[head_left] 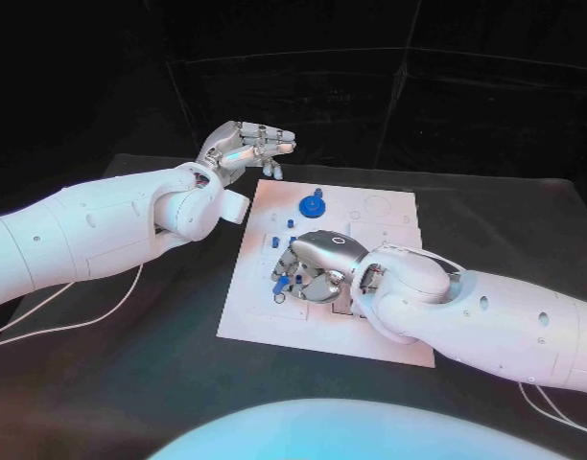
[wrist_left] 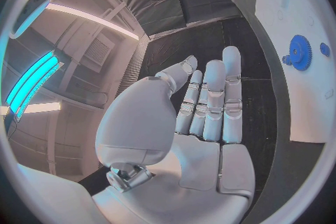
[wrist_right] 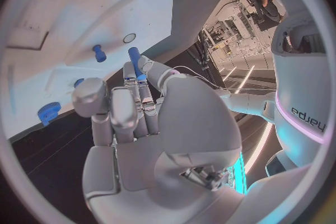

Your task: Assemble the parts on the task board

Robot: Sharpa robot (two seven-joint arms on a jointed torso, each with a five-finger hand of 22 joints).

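**Now: right hand on the board, left hand held off its far corner**

Head view. Board (head_left: 377, 321) lies mid-table (head_left: 128, 383). Right hand (head_left: 315, 268) sits low over the board's near-middle, fingers curled down among small blue parts; a blue peg (head_left: 283, 285) shows at its fingertips. A blue gear (head_left: 313, 204) lies flat on the far part of the board, apart from both hands. Left hand (head_left: 246, 149) hangs above the table just off the board's far left corner, fingers together, nothing in it.

Left wrist view. Left hand (wrist_left: 203, 117) is flat, fingers straight and side by side, palm bare. Gear (wrist_left: 299, 52) lies on the board (wrist_left: 308, 106), with a smaller blue piece (wrist_left: 324, 49) just beside it.

Right wrist view. Right hand (wrist_right: 133, 117) has a blue peg (wrist_right: 136, 64) pinched at its fingertips over the board (wrist_right: 105, 5). Another short peg (wrist_right: 99, 54) stands near it on the board; the gear (wrist_right: 49, 112) lies by the board's edge.
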